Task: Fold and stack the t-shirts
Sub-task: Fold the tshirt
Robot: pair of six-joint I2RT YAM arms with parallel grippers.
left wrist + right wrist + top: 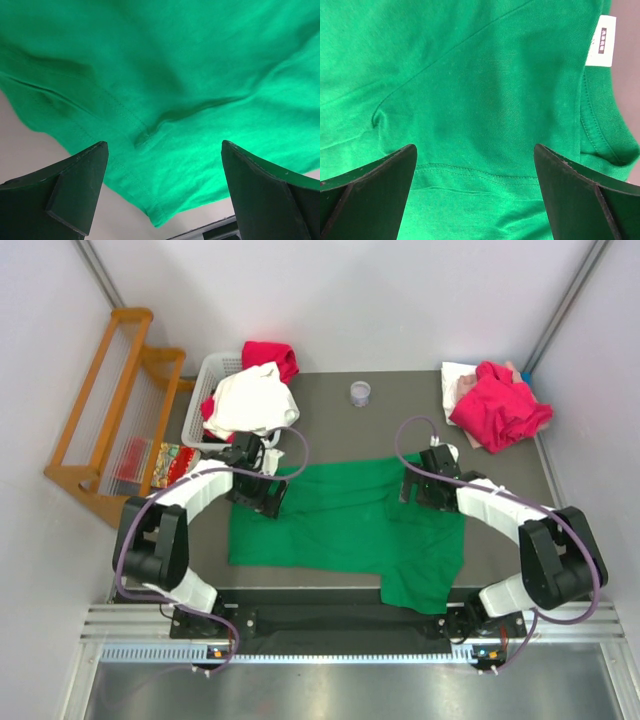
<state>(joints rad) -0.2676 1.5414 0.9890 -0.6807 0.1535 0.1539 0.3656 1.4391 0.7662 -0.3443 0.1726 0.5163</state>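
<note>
Left end effector (164, 150) above green t-shirt (340, 520) lying crosswise, collar (601, 127) right.

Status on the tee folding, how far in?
Done: green t-shirt's far side folded in, nothing stacked. In hand: green t-shirt partly folded, left gripper and right gripper open over it, gripping nothing. Left: fold it, plus white tee and red tee at the basket, crumpled magenta tee far right.

A bright green cotton t-shirt (470, 90) fills the view, creased, with a stitched seam crossing low. Its ribbed collar (600, 130) curves at the right below a white sewn-in label (601, 41), beside a strip of grey bench (627, 60). The right pincer (475, 150) holds its dark fingers (375, 195) wide apart over the cloth.
</note>
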